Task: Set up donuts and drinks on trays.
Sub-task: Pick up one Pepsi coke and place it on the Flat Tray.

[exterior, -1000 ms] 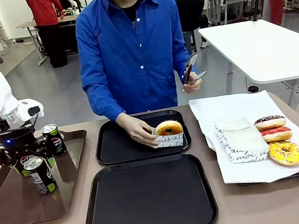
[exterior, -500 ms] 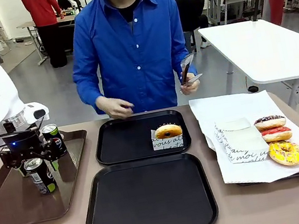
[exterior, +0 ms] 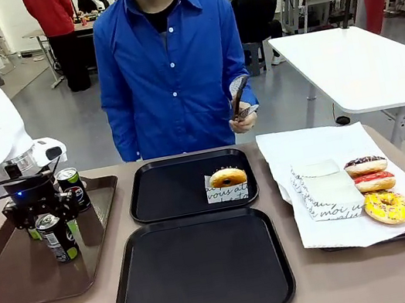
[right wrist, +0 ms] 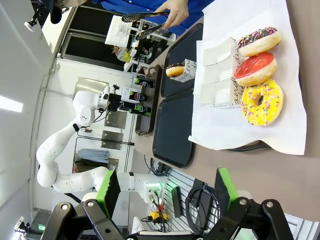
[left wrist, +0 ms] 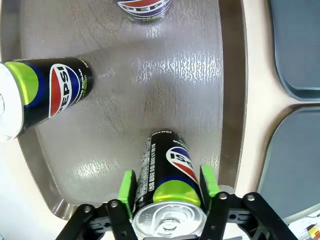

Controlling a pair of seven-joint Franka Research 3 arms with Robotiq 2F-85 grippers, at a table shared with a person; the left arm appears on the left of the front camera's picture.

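grabbing drinks: left gripper [left wrist: 168,182] was clamped on a pepsi can [left wrist: 172,160]; next it probably needed lifting to a black tray [exterior: 201,277].

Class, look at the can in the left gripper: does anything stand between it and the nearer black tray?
Only the brown tray's raised rim lies between the can in the left gripper and the nearer black tray. The other two cans stand off that line. A lift would likely clear the rim.
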